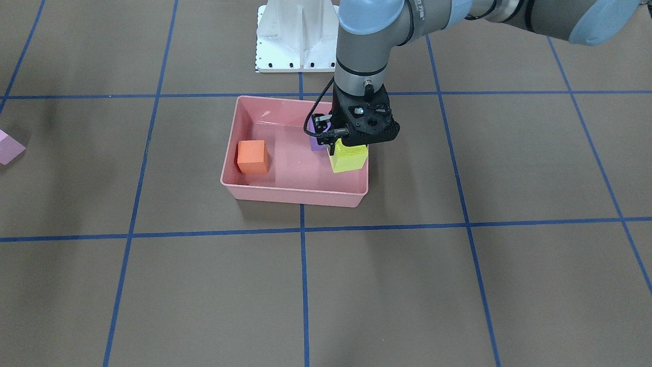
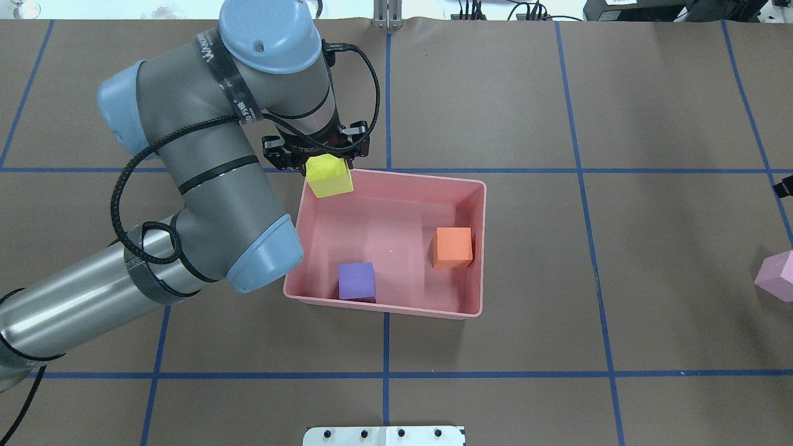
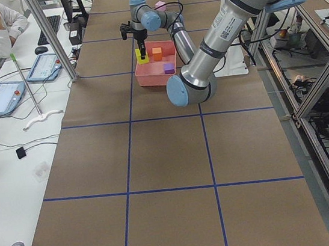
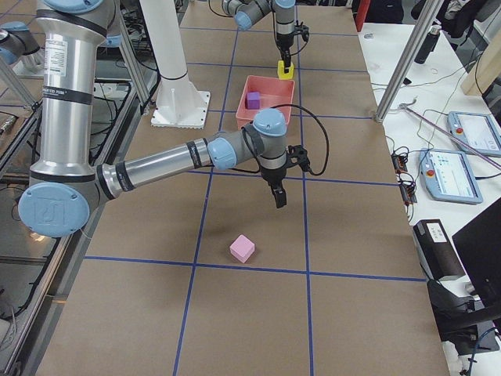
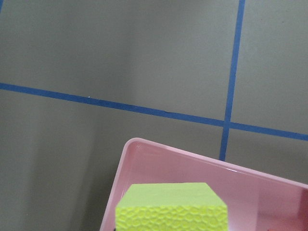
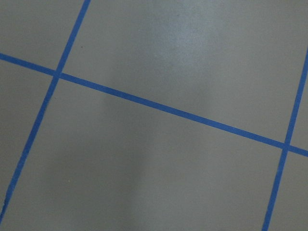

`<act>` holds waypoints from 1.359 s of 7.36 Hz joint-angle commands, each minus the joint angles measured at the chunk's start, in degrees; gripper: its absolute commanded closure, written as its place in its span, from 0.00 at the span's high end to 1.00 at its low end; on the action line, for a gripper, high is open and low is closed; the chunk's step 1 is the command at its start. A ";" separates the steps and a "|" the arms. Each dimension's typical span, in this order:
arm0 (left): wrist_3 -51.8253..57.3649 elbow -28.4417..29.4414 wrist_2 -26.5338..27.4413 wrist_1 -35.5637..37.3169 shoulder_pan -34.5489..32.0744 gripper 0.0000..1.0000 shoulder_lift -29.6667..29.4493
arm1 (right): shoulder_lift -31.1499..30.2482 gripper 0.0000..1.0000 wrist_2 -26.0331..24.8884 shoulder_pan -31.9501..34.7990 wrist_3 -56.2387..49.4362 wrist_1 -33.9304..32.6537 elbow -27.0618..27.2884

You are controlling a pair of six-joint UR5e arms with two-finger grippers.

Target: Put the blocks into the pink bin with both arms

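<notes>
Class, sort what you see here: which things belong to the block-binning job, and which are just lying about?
Job: glossy pink plastic bin; orange foam cube and purple foam cube inside it; yellow-green foam cube being let go by the left gripper; light pink foam cube.
Lying about: white metal pedestal base; blue-framed tablet.

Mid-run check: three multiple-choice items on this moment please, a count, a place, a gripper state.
1. How many blocks rest on the pink bin's floor? A one; B two; C three.
2. Where is the light pink block? A in the bin; B in a gripper; C on the table, outside the bin.
3. The left gripper is: A opening to let go of the yellow-green block; B open, empty; C shut, empty.
Answers: 1 B, only the orange block and purple block lie there. 2 C, it sits on the table far from the bin. 3 A, it is letting go of the cube.
</notes>
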 commanded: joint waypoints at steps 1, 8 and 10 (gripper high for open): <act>6.69 -1.32 0.62 -0.17 -0.24 1.00 -0.03 | -5.18 1.00 0.57 2.16 -2.02 3.51 -0.10; 47.94 -17.69 -8.08 1.25 -18.77 1.00 26.42 | -15.57 1.00 1.71 2.87 2.56 33.91 -10.81; 56.17 -17.34 -8.08 1.07 -20.97 1.00 28.35 | -14.88 1.00 2.60 2.44 -3.47 38.77 -13.81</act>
